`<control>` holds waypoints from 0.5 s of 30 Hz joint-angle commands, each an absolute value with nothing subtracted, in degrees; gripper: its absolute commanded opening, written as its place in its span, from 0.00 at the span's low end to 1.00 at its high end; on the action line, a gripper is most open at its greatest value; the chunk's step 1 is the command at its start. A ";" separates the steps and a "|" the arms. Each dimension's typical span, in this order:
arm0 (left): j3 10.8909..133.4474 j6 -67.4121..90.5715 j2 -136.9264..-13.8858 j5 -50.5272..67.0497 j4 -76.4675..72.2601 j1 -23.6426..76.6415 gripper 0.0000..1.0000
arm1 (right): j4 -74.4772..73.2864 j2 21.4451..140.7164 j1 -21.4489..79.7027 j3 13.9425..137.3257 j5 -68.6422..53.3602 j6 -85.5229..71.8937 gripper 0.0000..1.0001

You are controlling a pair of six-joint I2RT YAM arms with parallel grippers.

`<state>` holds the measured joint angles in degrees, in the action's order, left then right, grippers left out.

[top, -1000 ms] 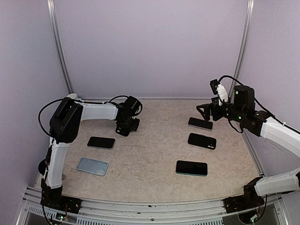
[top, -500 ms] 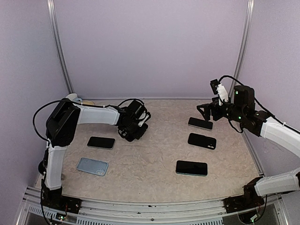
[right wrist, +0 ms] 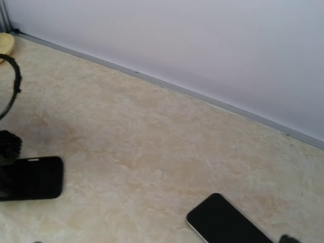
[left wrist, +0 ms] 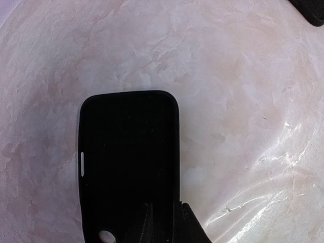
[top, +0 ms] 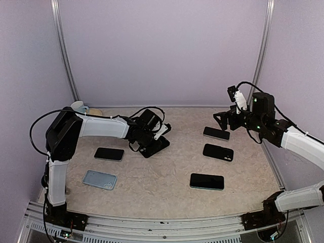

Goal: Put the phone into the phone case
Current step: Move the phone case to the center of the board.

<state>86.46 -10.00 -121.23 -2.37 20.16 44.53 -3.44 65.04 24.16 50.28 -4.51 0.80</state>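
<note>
My left gripper (top: 148,140) is opening at the edge of a black phone case (top: 158,145), low over the table left of centre. In the left wrist view the case (left wrist: 129,162) lies open side up, with a side slot and a camera hole, and my gripper (left wrist: 163,223) straddles its near right edge. Three dark phones lie on the right: a far one (top: 216,133), a middle one (top: 218,152) and a near one (top: 207,181). My right gripper (top: 223,120) hovers open and empty just behind the far phone (right wrist: 228,220).
Another dark phone (top: 109,154) and a light blue case (top: 99,179) lie at the left. A white cup (top: 78,107) and a yellow object (top: 94,112) stand at the back left corner. Walls close the table on three sides.
My left arm has swung to the right with the black case in its grip, from the back left towards the table's middle. The right arm has not moved.
</note>
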 commanded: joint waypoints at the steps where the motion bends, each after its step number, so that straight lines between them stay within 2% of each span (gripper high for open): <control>1: 85.23 -10.30 -118.62 -2.90 18.02 45.22 0.27 | -4.39 65.55 24.79 51.61 -1.26 0.92 1.00; 4: 83.54 -8.37 -116.75 -3.25 15.88 45.46 0.33 | -6.75 67.12 24.73 53.37 0.21 -1.74 1.00; 5: 82.96 -7.83 -115.52 -4.17 15.33 45.71 0.40 | -6.90 67.75 24.72 53.84 3.30 -3.77 1.00; 8: 79.19 -7.29 -111.67 -9.35 11.82 47.49 0.62 | -6.52 68.82 24.70 54.59 7.43 -9.25 1.00; 9: 77.54 -7.36 -110.45 -11.27 10.39 48.15 0.72 | -6.54 69.09 24.70 54.93 7.62 -10.41 1.00; 11: 73.90 -7.26 -107.19 -14.92 6.39 49.70 0.97 | -6.09 69.06 24.70 55.30 4.76 -10.40 1.00; 15: 68.47 -5.60 -99.69 -18.62 0.62 51.16 0.99 | -4.33 68.08 24.70 54.40 -2.39 -5.87 1.00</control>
<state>71.88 -7.35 -106.32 -12.49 9.43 49.67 -5.82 68.86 24.18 53.52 2.79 -7.22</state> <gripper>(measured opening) 0.986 0.997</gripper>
